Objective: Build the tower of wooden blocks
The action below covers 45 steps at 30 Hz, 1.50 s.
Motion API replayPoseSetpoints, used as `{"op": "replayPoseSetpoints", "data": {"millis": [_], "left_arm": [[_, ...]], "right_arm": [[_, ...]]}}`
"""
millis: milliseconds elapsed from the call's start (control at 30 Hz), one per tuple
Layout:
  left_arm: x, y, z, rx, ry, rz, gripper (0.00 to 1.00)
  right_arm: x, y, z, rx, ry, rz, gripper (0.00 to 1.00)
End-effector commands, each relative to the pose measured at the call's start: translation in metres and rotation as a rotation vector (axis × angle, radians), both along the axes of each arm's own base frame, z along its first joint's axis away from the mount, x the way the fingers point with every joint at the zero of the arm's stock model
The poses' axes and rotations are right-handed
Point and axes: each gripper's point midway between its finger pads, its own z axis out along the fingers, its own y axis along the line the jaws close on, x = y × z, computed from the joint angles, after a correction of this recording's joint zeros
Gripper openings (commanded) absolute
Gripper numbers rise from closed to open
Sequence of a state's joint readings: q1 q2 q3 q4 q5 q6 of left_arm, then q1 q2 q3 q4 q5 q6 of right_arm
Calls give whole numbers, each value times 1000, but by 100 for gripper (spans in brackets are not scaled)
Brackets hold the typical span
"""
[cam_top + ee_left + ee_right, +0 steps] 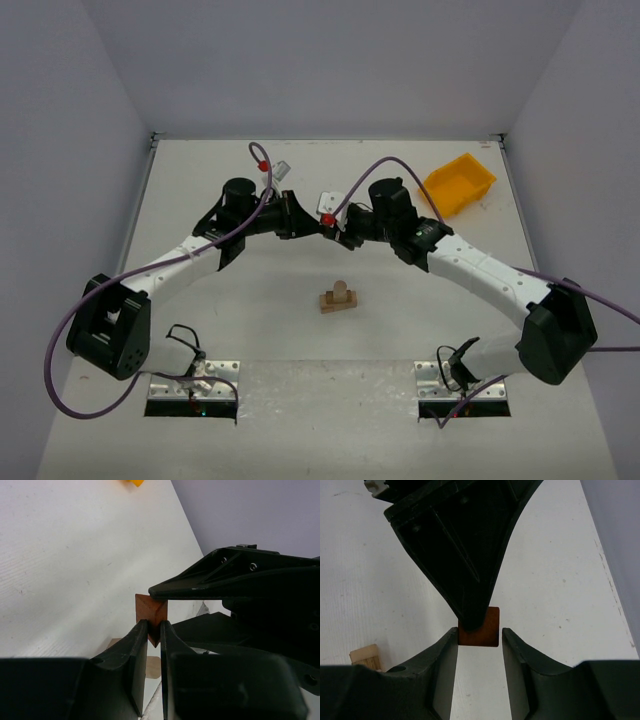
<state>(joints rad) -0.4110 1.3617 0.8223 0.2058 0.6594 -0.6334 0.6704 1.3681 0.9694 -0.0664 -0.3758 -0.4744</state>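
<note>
A dark reddish-brown block (151,615) hangs in the air between the two arms, above the table's middle. My left gripper (153,626) is shut on its lower corner. My right gripper (479,633) faces it from the other side with its jaws open around the same block (488,630); one finger is at the block's edge and a narrow gap shows at the other. In the top view the left gripper (305,225) and right gripper (336,232) meet tip to tip. Nearer the arm bases stands the wood block tower (339,297), pale tan blocks with a rounded piece on top.
A yellow plastic bin (459,184) sits at the back right of the table. Purple cables loop off both arms. A pale block (365,656) of the tower shows at the lower left of the right wrist view.
</note>
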Motion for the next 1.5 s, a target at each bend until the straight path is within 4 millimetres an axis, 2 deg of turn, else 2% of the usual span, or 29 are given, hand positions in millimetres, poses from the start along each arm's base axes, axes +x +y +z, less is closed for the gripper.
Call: {"op": "replayPoseSetpoints", "data": {"millis": [0,133,200,433,467,500,600,633,667,767,800,867,900,1000,1100,1167,1233,1333,1467], "left_arm": [[2,2,26,-35,-98,6,0],[2,2,27,-35,-101,12,0],[1,2,27,-37,-100,10,0],[0,2,29,-40,-109,6,0],[0,2,30,-41,-111,3,0],[-1,1,31,-40,-114,-5,7],[1,3,33,-25,-117,4,65],[1,5,35,-23,-123,12,80],[0,6,37,-23,-128,16,89],[-1,12,42,-12,-144,47,99],[0,14,42,-7,-150,51,99],[8,30,42,28,-153,138,100],[11,38,43,34,-158,169,100],[20,57,37,63,-137,257,100],[41,102,20,132,-74,451,100],[48,120,14,148,-57,527,100],[50,137,2,189,-11,595,100],[54,155,-4,243,6,688,100],[52,158,-3,253,-12,698,100]], "right_arm": [[11,10,29,55,-59,-14,41],[12,9,30,56,-61,-19,34],[12,9,29,52,-61,-18,23],[15,9,33,56,-87,-24,1],[15,9,35,58,-94,-22,0],[16,9,37,50,-109,-15,0],[14,7,38,-4,-119,15,0],[14,6,41,-33,-131,38,0],[13,5,42,-61,-147,61,0],[3,-10,29,-200,-119,120,0],[4,-11,29,-209,-121,114,0],[-4,-23,26,-313,-90,154,0],[-5,-24,35,-327,-96,175,0],[-24,-35,24,-431,22,249,0],[-43,-42,24,-544,181,297,0],[-51,-41,21,-610,223,306,0],[-55,-47,6,-709,213,290,0],[-57,-50,-6,-833,157,265,0],[-78,-48,-21,-978,130,303,0]]}}
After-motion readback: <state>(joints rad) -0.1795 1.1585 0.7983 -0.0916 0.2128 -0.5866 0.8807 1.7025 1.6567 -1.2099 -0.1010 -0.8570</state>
